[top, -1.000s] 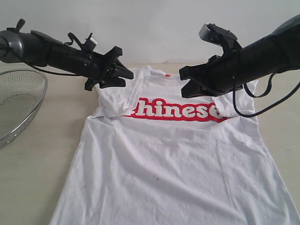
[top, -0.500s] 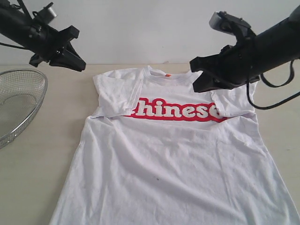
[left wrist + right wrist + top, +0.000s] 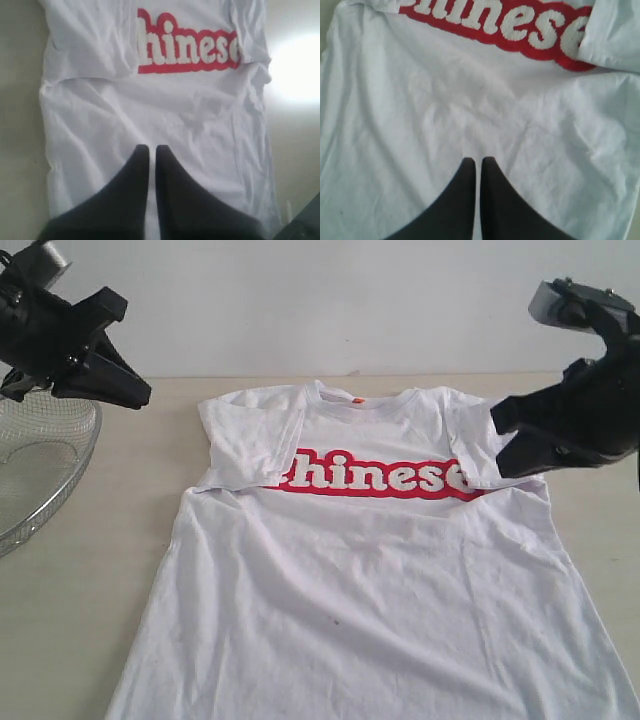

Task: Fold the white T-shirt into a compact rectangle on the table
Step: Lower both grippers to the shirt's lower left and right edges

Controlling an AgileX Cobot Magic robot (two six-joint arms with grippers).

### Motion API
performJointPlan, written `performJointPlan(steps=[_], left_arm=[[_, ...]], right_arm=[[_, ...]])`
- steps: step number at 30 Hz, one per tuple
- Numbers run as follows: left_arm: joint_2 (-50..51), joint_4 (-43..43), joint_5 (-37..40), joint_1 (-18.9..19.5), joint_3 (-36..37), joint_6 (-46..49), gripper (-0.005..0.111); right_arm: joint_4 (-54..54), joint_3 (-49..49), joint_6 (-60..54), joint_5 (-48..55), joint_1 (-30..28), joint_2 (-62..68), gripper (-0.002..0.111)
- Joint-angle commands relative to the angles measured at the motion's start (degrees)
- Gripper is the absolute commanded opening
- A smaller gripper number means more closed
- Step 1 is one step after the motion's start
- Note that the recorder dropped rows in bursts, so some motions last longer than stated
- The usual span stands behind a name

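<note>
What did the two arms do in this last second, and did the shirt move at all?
Both arms drew back from over the chest of the white T-shirt. The left gripper swung out left, toward the wire-mesh basket, and the right gripper pulled away to the right. Both are shut and hold nothing. The shirt stayed flat on the table with both sleeves folded inward, and the basket did not move.

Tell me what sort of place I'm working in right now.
Probably a lab test bench rather than a home: a pale beige wood-grain tabletop against a plain white wall, holding a white T-shirt with red lettering and a round wire-mesh basket.
</note>
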Motion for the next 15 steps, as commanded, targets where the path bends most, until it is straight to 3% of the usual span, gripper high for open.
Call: performJointPlan(steps=[1,7,15], left_arm=[[-4.35,-7.53,0.7,-0.79,5.99,1.5,0.005],[-9.15,-8.19,-0.69,-3.62,14.76,-0.51,0.005],[-18.96,-13.42,-3.84,-10.4,28.53,0.97,0.005]], right_arm=[[2.54,3.74,-1.97,-1.06,-0.41,-3.08,0.0],[4.26,5.54,-3.56,-1.41,-0.41,-7.68,0.0],[5.82,6.6,-3.17,-1.32,-0.41,-8.45,0.0]])
